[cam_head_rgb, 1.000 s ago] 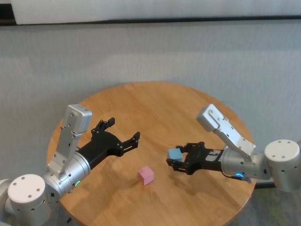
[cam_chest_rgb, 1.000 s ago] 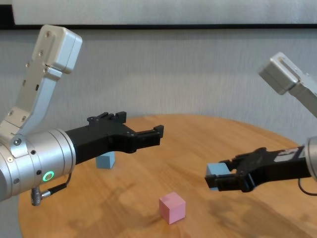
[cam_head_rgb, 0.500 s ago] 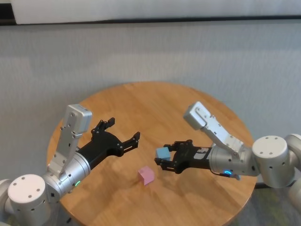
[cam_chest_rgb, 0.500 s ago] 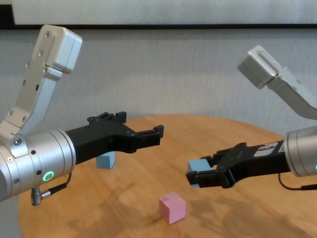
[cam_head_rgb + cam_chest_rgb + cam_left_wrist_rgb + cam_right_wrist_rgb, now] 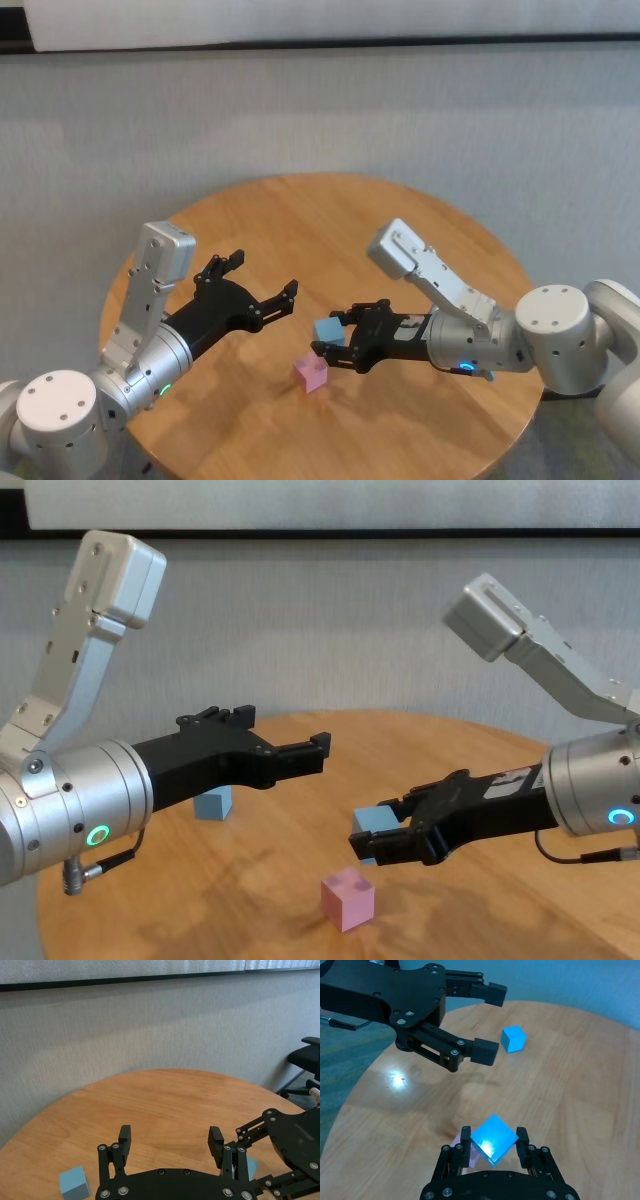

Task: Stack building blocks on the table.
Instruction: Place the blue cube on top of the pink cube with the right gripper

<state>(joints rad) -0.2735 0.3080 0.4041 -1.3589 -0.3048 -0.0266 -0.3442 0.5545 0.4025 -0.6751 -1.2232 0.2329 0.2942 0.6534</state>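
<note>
My right gripper (image 5: 328, 342) is shut on a light blue cube (image 5: 327, 329) and holds it in the air, just above and slightly right of the pale pink cube (image 5: 310, 373) on the round wooden table (image 5: 330, 225). In the right wrist view the held cube (image 5: 493, 1139) covers most of the pink cube (image 5: 461, 1154). In the chest view the held cube (image 5: 374, 823) hangs clear of the pink one (image 5: 347, 900). My left gripper (image 5: 264, 273) is open and empty, hovering left of them. A second blue cube (image 5: 212, 802) rests on the table beneath the left gripper; the head view hides it.
The second blue cube also shows in the left wrist view (image 5: 75, 1183) and the right wrist view (image 5: 513, 1039). A grey wall stands behind the table. A black office chair (image 5: 307, 1060) is beyond the table's right side.
My right gripper has carried the blue cube leftward, from the table's right side to just above the pink cube. The left arm has not moved.
</note>
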